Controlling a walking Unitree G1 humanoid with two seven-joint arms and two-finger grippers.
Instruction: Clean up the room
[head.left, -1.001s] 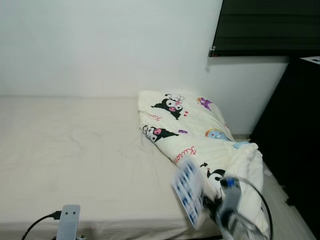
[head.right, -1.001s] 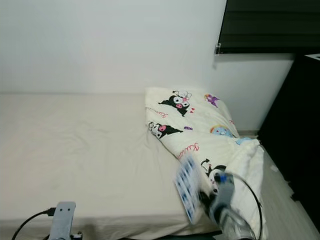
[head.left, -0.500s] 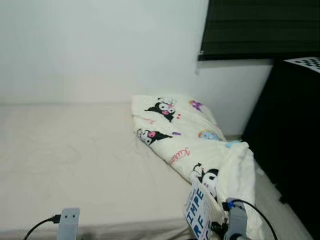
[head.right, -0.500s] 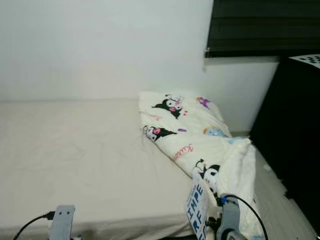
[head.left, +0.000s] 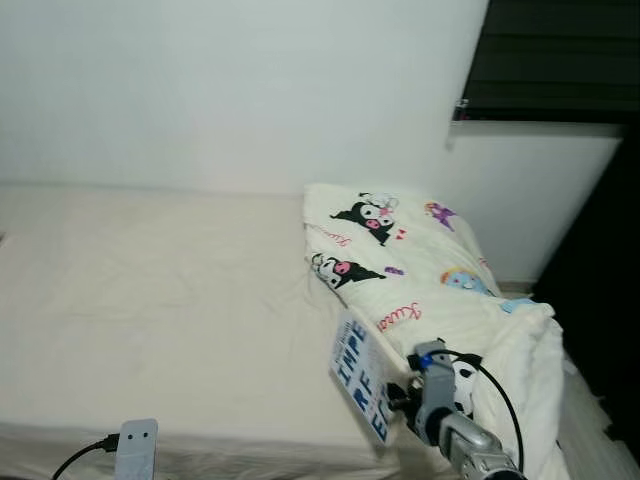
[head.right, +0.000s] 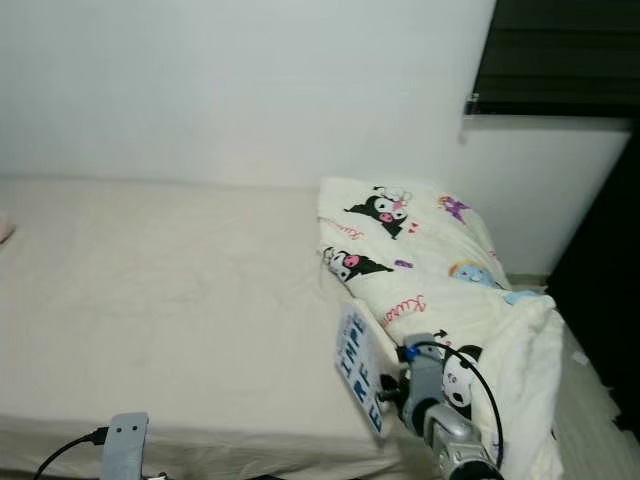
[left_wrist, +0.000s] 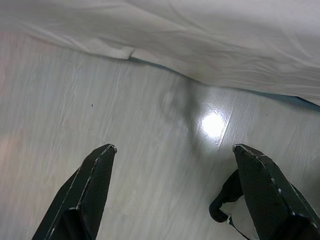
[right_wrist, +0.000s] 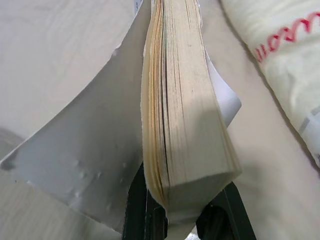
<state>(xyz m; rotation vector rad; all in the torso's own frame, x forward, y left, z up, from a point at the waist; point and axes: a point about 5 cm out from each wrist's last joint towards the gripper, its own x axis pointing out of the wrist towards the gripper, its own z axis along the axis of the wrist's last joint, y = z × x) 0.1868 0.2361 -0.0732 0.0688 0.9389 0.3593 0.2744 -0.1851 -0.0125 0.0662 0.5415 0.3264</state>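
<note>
Change: the head views have swung since half a second ago, so the bed, the quilt and the dark window blind all sit further to the right in the frame; that is the camera. The book itself has moved sideways, its cover showing whole, where before it was cut off at the bottom edge.
Book (head.left: 360, 374): a paperback with a white cover and large blue letters, held upright and tilted, lower centre-right of the left eye view, in front of the mattress's near edge and just beside the quilt.
Right gripper (right_wrist: 187, 220): clamped on the book's lower end; in the right wrist view the black fingers (right_wrist: 136, 210) press either side of the yellowed page block, and the loose white cover curls away to one side.
Right arm: silver, with a black cable looping over it, lower right of the head views.
Left gripper (left_wrist: 175, 187): hangs low, jaws wide apart, holding nothing, over pale wood floor (left_wrist: 125, 125) by the hanging edge of the bedsheet.
Bed (head.left: 150, 290): cream sheet, wrinkled, across the left and middle of the frame.
Quilt (head.left: 420, 270): cream with cartoon prints, bunched along the bed's right side.
Window blind (head.left: 560, 60): dark, upper right.
</note>
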